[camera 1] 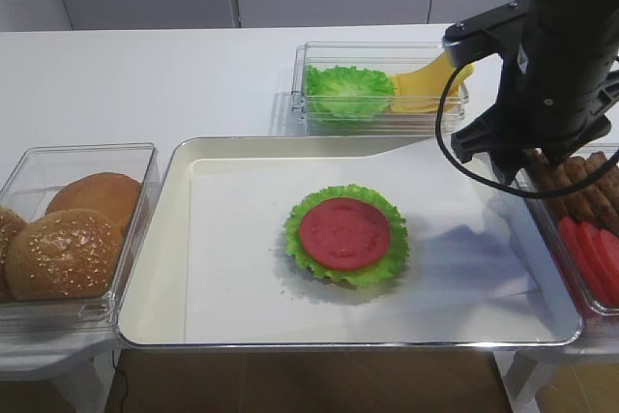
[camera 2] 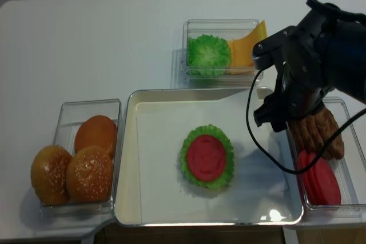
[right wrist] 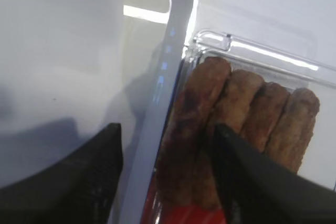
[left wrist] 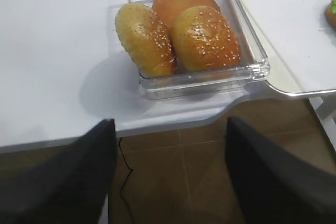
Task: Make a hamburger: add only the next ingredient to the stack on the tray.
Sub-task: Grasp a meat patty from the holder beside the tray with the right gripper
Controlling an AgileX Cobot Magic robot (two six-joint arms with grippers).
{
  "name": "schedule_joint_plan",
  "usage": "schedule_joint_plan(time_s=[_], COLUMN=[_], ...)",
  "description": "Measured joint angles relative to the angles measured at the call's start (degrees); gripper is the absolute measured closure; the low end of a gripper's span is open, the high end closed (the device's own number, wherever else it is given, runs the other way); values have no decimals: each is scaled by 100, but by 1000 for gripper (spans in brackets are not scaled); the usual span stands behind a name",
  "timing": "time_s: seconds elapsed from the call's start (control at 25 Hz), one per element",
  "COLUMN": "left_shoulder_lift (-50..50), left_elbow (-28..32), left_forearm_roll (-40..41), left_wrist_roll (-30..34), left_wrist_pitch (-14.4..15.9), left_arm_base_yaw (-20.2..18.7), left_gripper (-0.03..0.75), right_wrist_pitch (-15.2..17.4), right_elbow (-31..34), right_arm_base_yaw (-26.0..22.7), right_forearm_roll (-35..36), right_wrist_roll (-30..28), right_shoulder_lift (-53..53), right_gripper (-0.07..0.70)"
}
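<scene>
Right claw (right wrist: 163,174) hangs over the clear tub (right wrist: 273,51) at the right end of the surface, with its jaws well apart. One finger sits outside, over the tray rim (right wrist: 176,35), and the other is down among the patties, so the nearest patty (right wrist: 191,124) stands on edge between them. I see no contact yet; nothing is held.

The patties lean against each other in a row like books, with the tomato slices (camera 2: 319,178) in the same tub below them. The stack (camera 1: 345,236) lies well apart from this, in the middle of the tray on its paper, lettuce frill out and a tomato slice on top.

I judge the step in hand is the pick. To do it well I would want both fingers inside the tub, so I'd shift the claw a little towards the patties before closing; otherwise the outer finger may catch the tub wall or the tray rim. I'd take only the end patty, gripping across its flat faces, then lift straight up so the neighbours do not tip.

Left claw (left wrist: 168,182) hangs off the front edge of the surface near the buns (left wrist: 181,30), spread wide and empty.
</scene>
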Motion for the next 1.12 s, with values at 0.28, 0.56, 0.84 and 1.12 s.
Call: schedule_joint_plan(time_s=[0.28,0.56,0.84,1.12], left_shoulder_lift=[0,0,0,0], left_elbow=[0,0,0,0], left_forearm_roll=[0,0,0,0], left_wrist_roll=[0,0,0,0], left_wrist_pitch=[0,0,0,0], left_arm_base_yaw=[0,0,0,0], left_gripper=[238,238,238,238], right_wrist_pitch=[-5,-5,5,128], right_elbow=[-10,-10,-12,-80], right_arm_base_yaw=[9,9,9,9], right_forearm_roll=[-192,-181,-181,-145], right_wrist_roll=[148,236,428,438], right_shoulder_lift=[36,36,36,36], right_gripper=[295,451,500,500])
